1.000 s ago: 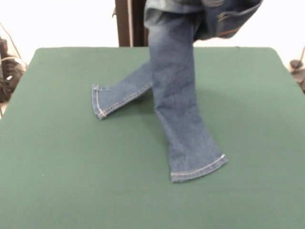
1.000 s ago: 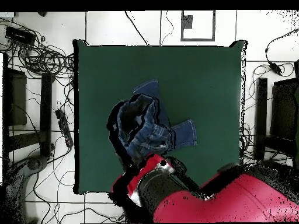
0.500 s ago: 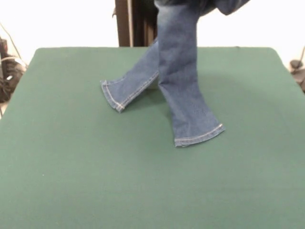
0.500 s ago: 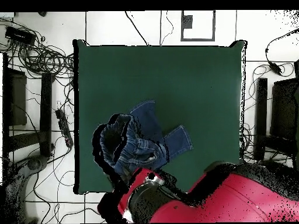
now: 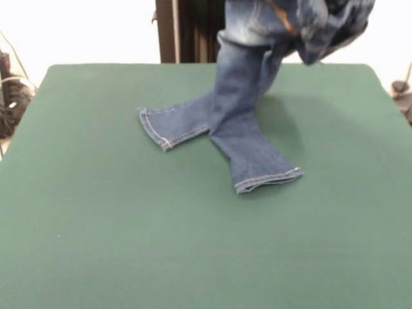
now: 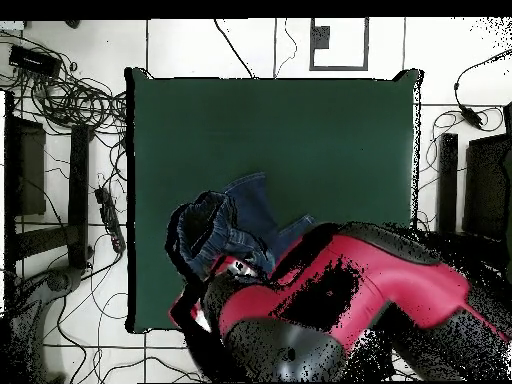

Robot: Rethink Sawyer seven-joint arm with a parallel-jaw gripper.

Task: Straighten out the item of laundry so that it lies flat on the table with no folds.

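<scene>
The item of laundry (image 5: 241,109), a small pair of blue jeans, hangs by its bunched waist (image 5: 309,19) at the top right of the front view. Both legs trail down onto the green table (image 5: 96,225); one cuff (image 5: 154,129) points left and the other (image 5: 267,180) lies nearer the front. From above, the jeans (image 6: 215,230) sit near the table's (image 6: 330,140) lower left. The red arm (image 6: 350,290) covers part of them. My gripper (image 6: 238,266) sits at the waist, shut on the cloth, and its fingers are out of the front view.
Tangled cables (image 6: 60,90) lie on the floor left of the table in the overhead view. Dark stands (image 6: 480,190) are at the right and another (image 6: 25,170) at the left. The arm overhangs the table's lower edge.
The held waist has dropped and shifted right in the front view, so more of both legs now rests on the table. From above, the arm has swung further over the jeans.
</scene>
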